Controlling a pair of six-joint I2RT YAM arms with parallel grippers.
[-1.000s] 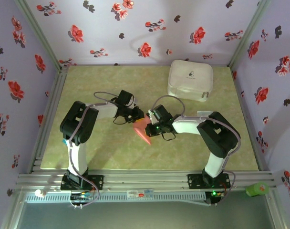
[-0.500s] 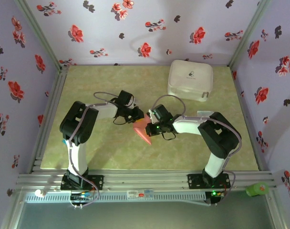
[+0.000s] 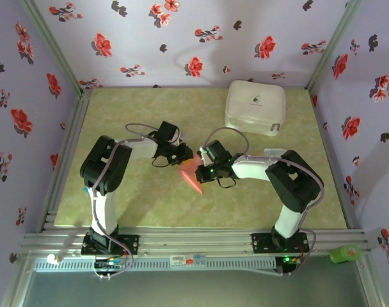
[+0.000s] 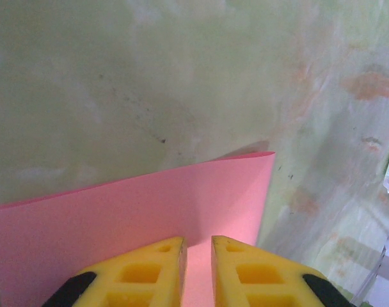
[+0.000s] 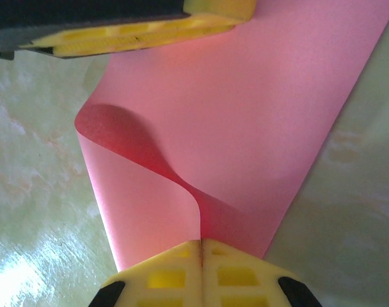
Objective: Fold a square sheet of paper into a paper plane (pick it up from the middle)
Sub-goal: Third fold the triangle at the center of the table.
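The square sheet of paper (image 3: 190,176) is salmon-red and lies mid-table, partly doubled over between the two arms. In the right wrist view one layer of the sheet (image 5: 258,128) curls up into a soft loop. My right gripper (image 5: 201,244) is shut on the curled edge. My left gripper (image 4: 199,248) stands over the flat sheet (image 4: 118,217) with its jaws a narrow gap apart and nothing between them. One of its fingers (image 5: 137,35) rests at the sheet's far side. From above, the left gripper (image 3: 185,155) and right gripper (image 3: 201,173) nearly meet. A paper plane is not in view.
A white rounded-square case (image 3: 255,107) sits at the back right of the green mat (image 3: 130,198). Flowered walls close in the back and both sides. A green object (image 3: 345,254) lies on the front rail at the right.
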